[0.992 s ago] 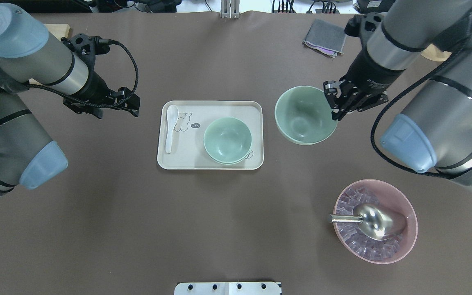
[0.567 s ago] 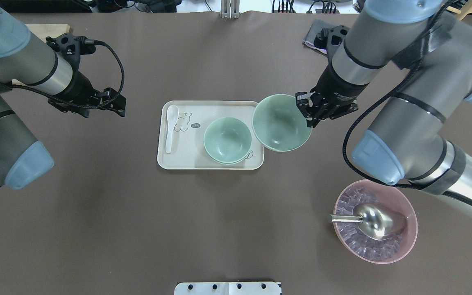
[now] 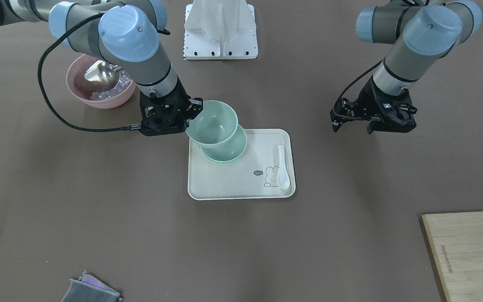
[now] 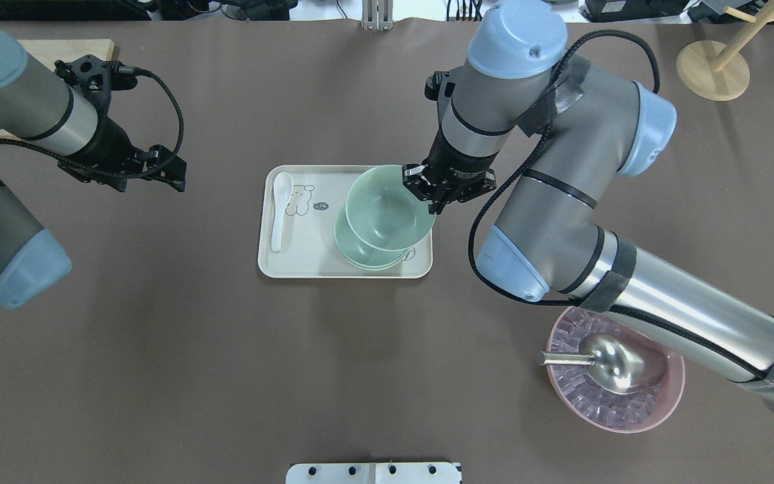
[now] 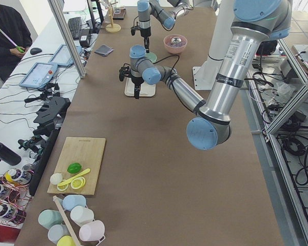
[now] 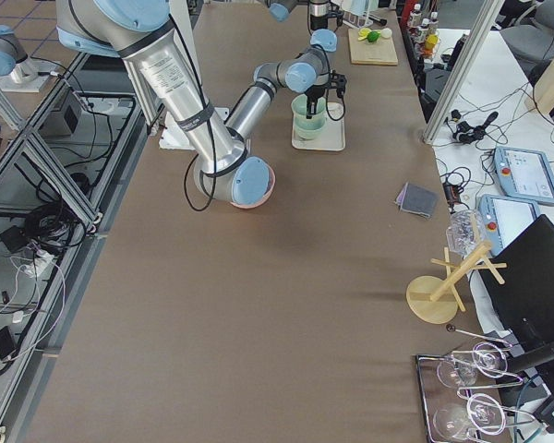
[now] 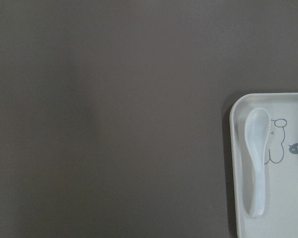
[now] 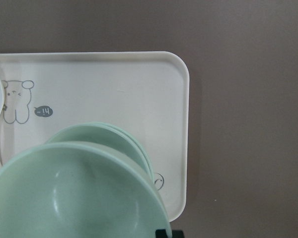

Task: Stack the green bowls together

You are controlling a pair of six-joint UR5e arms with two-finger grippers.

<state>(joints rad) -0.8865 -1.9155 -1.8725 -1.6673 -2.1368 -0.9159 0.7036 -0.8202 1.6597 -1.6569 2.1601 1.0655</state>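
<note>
My right gripper is shut on the rim of a pale green bowl. It holds that bowl tilted just above the other green bowls. These sit nested on the cream tray, and the held bowl overlaps them, set a little toward the tray's far right. I cannot tell whether they touch. My left gripper is open and empty, over the bare table left of the tray.
A white spoon lies at the tray's left end. A pink bowl with ice and a metal scoop stands at the front right. A wooden board and a grey cloth lie far off.
My right gripper has carried the green bowl leftward from beside the tray to over the nested bowls. My left arm has drawn back a little to the left.
</note>
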